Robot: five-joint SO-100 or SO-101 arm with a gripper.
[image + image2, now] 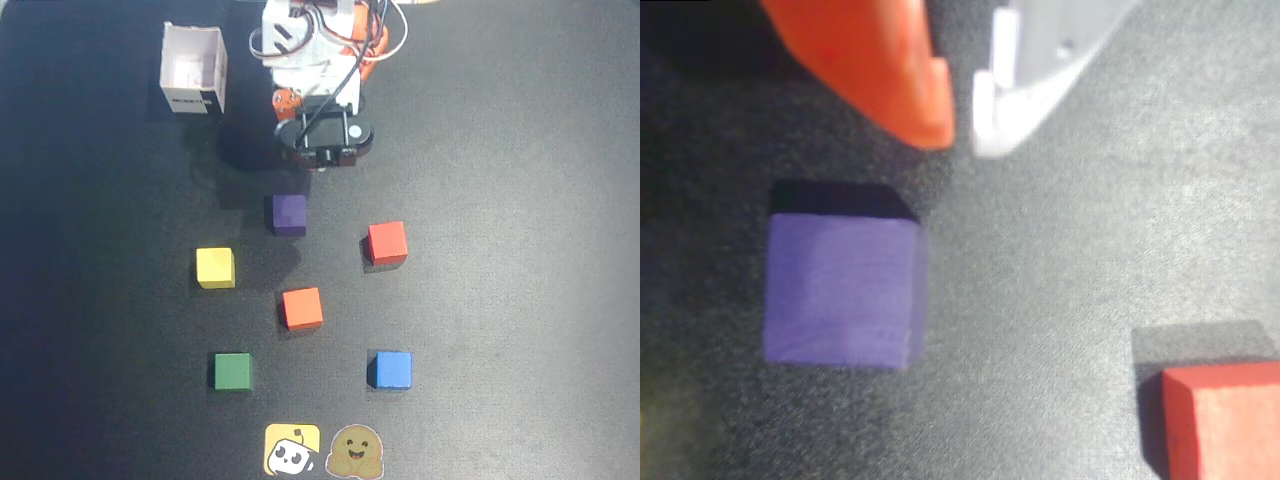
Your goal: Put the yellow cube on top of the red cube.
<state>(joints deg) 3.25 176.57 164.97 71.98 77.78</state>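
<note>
The gripper hangs empty, jaws nearly together, above the purple cube. The yellow cube sits alone on the mat, well left of the red cube in the overhead view. It looks light, rigid and matte, so I'd pinch two opposite flat faces squarely.

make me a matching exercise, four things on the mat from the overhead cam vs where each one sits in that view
Things:
1. yellow cube
2. red cube
3. blue cube
4. white box

Places in the overhead view:
A. top left, beside the arm
B. right of the purple cube
C. bottom right of the group
D. left side, above the green cube

Pairs: 1-D, 2-B, 3-C, 4-A
</note>
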